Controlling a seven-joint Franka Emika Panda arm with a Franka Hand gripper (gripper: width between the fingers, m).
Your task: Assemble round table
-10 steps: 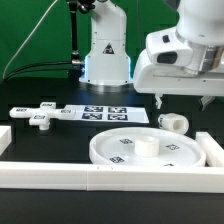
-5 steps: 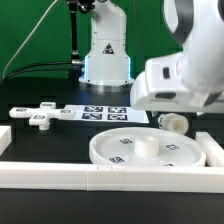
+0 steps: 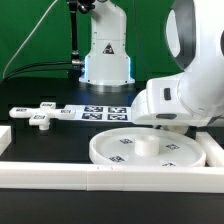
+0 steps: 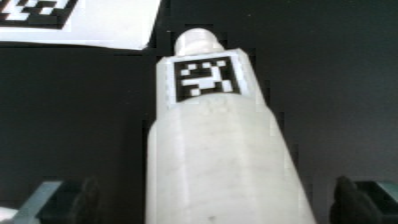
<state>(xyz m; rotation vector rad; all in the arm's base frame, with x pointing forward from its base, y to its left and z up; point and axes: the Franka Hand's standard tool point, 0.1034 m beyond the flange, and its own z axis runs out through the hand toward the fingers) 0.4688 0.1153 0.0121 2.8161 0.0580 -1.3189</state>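
Overhead, the claw (image 4: 205,200) hangs spread wide about the leg (image 4: 214,140). One fingertip (image 4: 45,197) shows on each side of it and neither touches, a stance that looks set for a grasp across the leg's width. The leg lies flat on the black desk (image 4: 338,100), tag upward. The arm (image 3: 185,95) hides it in the exterior view, low beside the disc (image 3: 150,150), which lies rim up, probably to receive the leg. The foot (image 3: 40,118) waits well apart at that view's left, near the marker board (image 3: 95,113). Counted: one disc, one leg, one foot, two fingers.
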